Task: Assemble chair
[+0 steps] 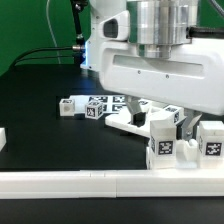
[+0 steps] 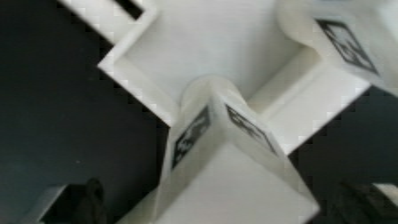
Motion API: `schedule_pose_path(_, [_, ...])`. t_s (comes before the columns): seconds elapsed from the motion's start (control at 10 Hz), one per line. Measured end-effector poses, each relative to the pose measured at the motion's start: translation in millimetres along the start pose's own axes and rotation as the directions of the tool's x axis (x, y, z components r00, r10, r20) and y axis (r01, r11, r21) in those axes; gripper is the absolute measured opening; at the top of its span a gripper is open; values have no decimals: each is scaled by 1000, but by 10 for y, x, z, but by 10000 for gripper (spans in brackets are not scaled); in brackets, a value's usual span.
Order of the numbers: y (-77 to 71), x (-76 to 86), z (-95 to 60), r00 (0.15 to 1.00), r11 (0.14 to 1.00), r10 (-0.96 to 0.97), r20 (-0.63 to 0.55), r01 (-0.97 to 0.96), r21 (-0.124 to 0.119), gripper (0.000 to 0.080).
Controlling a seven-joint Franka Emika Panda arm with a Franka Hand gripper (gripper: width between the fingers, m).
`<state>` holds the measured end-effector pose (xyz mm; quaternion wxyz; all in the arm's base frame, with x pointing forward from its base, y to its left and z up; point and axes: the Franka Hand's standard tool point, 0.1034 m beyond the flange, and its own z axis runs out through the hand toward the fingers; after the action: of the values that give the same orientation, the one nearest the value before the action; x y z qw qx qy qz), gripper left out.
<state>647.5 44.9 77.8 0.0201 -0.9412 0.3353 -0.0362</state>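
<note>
While the chair is plainly unfinished, several of its chunky white parts are gathered into a cluster (image 1: 150, 128) directly beneath the gripper (image 2: 228, 205). Whether any of them are already pegged together cannot be told from either view. In the wrist view the fingers (image 2: 80, 205) are seen spread wide, one at each side, and an upright tagged piece (image 2: 231, 175) stands between them with a dark gap on both sides, so nothing is pinched. Beyond that piece, angled white slabs (image 2: 178, 50) are seen meeting at corners, which is judged to be a partial sub-assembly or parts pushed close together. In the exterior view two tagged blocks (image 1: 163, 143) are seen upright just below the gripper, near the long white rail (image 1: 100, 182). Part of the gripper's fingers is hidden there by the blocks. Off to one side of the gripper, well apart from the cluster, a small loose block (image 1: 68, 106) and a few loose tagged pieces (image 1: 96, 106) are laid out on the black table (image 1: 40, 90), joined to nothing. The task is therefore judged to be at an early or middle stage. A piece appears to be set down among the others, no recognisable seat, back or set of legs is formed, and the outlying pieces are yet to be fetched and fitted.
</note>
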Motion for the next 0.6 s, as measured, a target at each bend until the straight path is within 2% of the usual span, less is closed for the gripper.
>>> schedule_pose_path(0.2, [12, 10, 2, 990, 990, -140, -2, 140, -4, 649])
schedule_pose_path(0.4, [-3, -5, 7, 887, 887, -461, -13, 460, -51, 649])
schedule_pose_path(0.5, [-3, -2, 8, 805, 804, -593, -7, 592, -53, 649])
schedule_pose_path(0.6, [3, 4, 8, 813, 812, -582, -8, 581, -51, 649])
